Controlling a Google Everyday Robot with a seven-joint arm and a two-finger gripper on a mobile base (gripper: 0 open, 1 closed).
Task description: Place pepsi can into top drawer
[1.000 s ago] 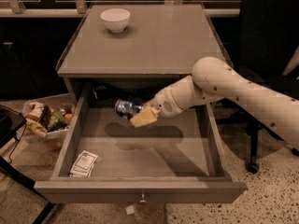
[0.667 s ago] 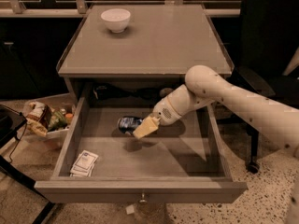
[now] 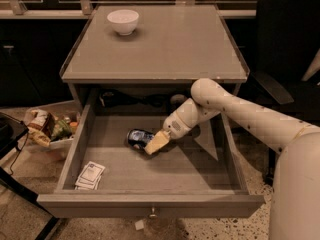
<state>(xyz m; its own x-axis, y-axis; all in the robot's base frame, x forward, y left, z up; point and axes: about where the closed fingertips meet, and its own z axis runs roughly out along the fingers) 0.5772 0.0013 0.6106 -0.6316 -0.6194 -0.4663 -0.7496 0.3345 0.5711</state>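
The top drawer (image 3: 210, 202) of the grey table is pulled wide open, with its small knob (image 3: 152, 214) at the front. The dark-blue pepsi can (image 3: 136, 135) lies on its side low inside the drawer, at or just above the floor, towards the back and middle. My gripper (image 3: 153, 145) reaches down into the drawer from the right. Its tan fingers (image 3: 158, 141) are opening at the can's right end. My white arm (image 3: 235, 109) crosses the drawer's right rear corner.
A white bowl (image 3: 123, 20) stands at the back left of the table top (image 3: 165, 44). White paper packets (image 3: 90, 175) lie in the drawer's front left corner. A tray of snack bags (image 3: 50, 126) sits on the floor to the left. A black chair (image 3: 287, 59) stands to the right.
My gripper has carried the can down and towards the front of the drawer, from near the back opening to low over the drawer floor.
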